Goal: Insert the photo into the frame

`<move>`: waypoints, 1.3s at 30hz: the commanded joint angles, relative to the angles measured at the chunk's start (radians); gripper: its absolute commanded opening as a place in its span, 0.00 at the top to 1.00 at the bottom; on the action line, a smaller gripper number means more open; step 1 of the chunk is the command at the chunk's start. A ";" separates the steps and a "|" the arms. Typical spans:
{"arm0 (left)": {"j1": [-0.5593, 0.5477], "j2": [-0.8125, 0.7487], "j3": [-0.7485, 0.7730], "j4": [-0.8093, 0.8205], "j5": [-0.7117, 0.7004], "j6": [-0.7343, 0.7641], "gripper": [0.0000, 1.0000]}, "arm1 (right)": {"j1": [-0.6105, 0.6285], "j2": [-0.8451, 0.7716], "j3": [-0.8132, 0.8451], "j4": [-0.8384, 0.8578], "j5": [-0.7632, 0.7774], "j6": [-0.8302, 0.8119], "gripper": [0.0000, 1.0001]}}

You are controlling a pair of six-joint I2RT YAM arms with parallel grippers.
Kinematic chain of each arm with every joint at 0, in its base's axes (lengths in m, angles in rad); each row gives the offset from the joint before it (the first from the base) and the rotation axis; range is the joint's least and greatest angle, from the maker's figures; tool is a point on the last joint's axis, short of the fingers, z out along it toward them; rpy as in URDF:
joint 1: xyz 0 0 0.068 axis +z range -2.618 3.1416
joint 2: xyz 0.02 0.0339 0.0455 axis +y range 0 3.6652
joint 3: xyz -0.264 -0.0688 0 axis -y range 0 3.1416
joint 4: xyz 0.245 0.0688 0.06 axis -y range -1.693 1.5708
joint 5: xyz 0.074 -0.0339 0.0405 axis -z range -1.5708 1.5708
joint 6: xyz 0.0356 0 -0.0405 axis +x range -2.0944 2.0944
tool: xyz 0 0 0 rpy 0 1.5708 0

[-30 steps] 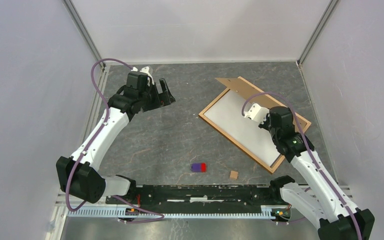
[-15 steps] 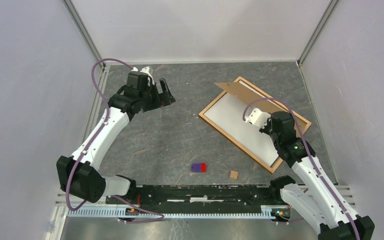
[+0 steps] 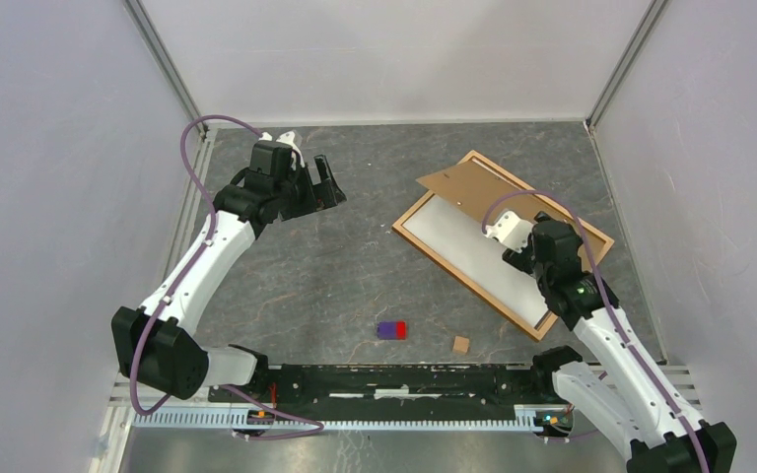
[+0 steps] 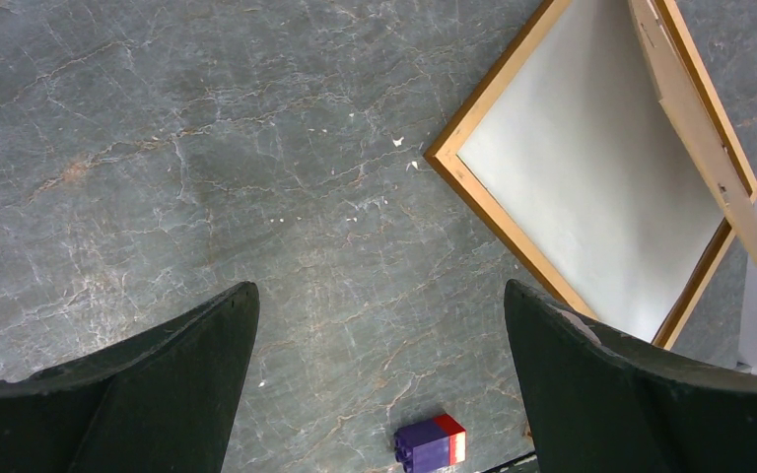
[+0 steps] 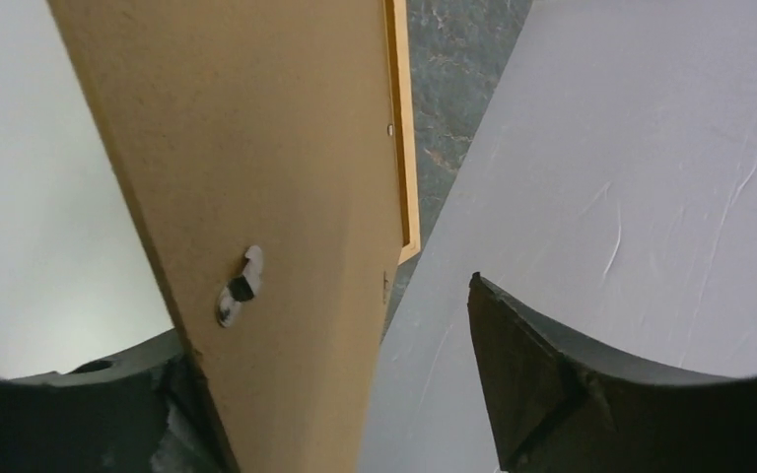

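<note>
The left pincer [image 4: 379, 296] hangs over the bare worktop [image 3: 355, 266] with its jaws spread wide and nothing between them; it has no part in the work at this moment. Well off to its right, and nearer the robot, lie a small blue-and-red block [image 3: 391, 329] and a small brown cube [image 3: 461, 344], neither of them touched. Farther right again, the frame [image 3: 463, 280] lies flat on the worktop, directly under and in front of the right pincer [image 5: 325, 315], and a white sheet [image 3: 453, 236] fills its opening. No printed side shows anywhere, so I cannot tell for certain that this sheet is the photo; I judge it to be the photo lying face down in the frame. If so, the main step is done. The brown backing board [image 3: 468, 187] is tilted up over the frame's far edge and rises between the right pincer's jaws. These are spread apart, with the board close against one finger and a clear gap to the other, so the board looks let go rather than pinched. What seems left is laying that board flat into the frame and securing it.
</note>
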 commanded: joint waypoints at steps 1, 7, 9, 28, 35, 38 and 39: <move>-0.005 0.002 -0.002 0.024 0.009 0.044 0.00 | -0.005 -0.017 0.032 -0.035 -0.031 0.065 0.17; -0.005 -0.001 -0.005 0.025 -0.006 0.051 0.00 | -0.005 0.026 0.122 -0.205 -0.273 0.103 0.02; -0.005 -0.001 -0.006 0.026 -0.009 0.053 0.00 | -0.005 0.040 0.148 -0.262 -0.370 0.112 0.02; -0.003 0.036 -0.065 0.128 0.116 0.034 0.00 | -0.005 0.172 0.052 0.091 -0.646 0.884 0.02; -0.010 0.100 -0.112 0.221 0.348 -0.069 0.00 | 0.014 0.375 -0.011 0.186 -0.714 0.864 0.29; -0.014 0.118 -0.140 0.268 0.370 -0.105 0.00 | 0.089 0.359 0.019 0.192 -0.509 0.796 0.26; -0.016 0.123 -0.145 0.277 0.374 -0.113 0.00 | 0.121 0.354 0.018 0.214 -0.451 0.781 0.26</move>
